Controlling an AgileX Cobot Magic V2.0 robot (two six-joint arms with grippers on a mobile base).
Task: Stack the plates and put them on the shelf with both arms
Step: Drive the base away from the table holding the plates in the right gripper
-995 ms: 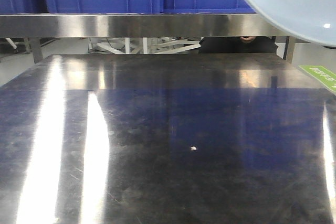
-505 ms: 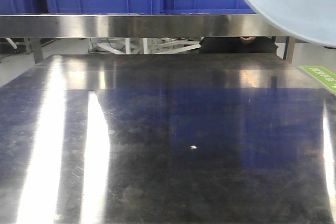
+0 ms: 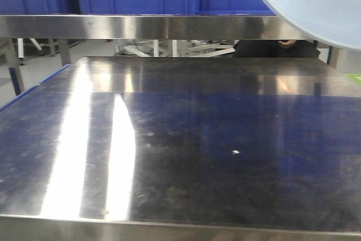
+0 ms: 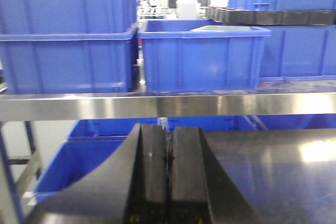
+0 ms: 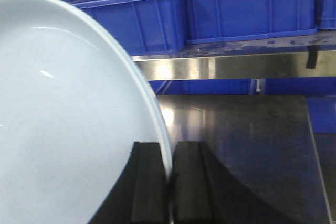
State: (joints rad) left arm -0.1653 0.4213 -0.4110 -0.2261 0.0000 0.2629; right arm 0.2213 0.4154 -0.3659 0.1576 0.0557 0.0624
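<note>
The right gripper (image 5: 169, 153) pinches the rim of a round, glossy, pale bluish-white plate (image 5: 68, 108), which is raised above the dark reflective steel tabletop (image 5: 247, 145) near the brushed stainless-steel shelf (image 5: 236, 66) bearing blue plastic crates (image 5: 236, 3). The left gripper (image 4: 168, 135) is pressed together and empty.

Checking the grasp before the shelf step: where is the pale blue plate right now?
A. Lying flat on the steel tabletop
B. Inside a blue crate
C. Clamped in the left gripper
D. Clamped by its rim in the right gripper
D: in the right wrist view the rim of the pale blue plate runs down between the closed fingers of the right gripper, while the left gripper is shut on nothing.
</note>
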